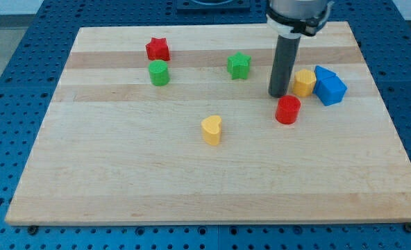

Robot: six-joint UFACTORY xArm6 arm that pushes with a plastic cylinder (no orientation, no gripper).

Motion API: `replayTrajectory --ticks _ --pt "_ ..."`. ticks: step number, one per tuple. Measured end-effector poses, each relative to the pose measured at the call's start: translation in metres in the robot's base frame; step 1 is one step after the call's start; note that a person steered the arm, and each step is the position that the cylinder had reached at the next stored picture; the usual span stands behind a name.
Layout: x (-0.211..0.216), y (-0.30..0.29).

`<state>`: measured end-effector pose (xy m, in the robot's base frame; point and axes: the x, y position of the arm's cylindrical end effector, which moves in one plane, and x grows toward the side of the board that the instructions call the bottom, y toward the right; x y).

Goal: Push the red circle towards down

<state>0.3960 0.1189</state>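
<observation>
The red circle (287, 110) is a short red cylinder on the wooden board (122, 180), right of centre. My tip (280, 94) is the lower end of the dark rod; it stands just above the red circle toward the view's top, slightly to its left, very close to it. I cannot tell whether they touch. A yellow hexagon block (304, 82) sits just right of the rod.
Two blue blocks (329, 86) lie right of the yellow hexagon. A green star (239, 66) is left of the rod. A red star (157, 49) and a green cylinder (159, 73) sit at upper left. A yellow heart (212, 130) lies near the board's centre.
</observation>
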Motion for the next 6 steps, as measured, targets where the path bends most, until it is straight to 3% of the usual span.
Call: replayTrajectory --ticks 4,6 --pt "0.072 0.015" --pt "0.087 -0.016"
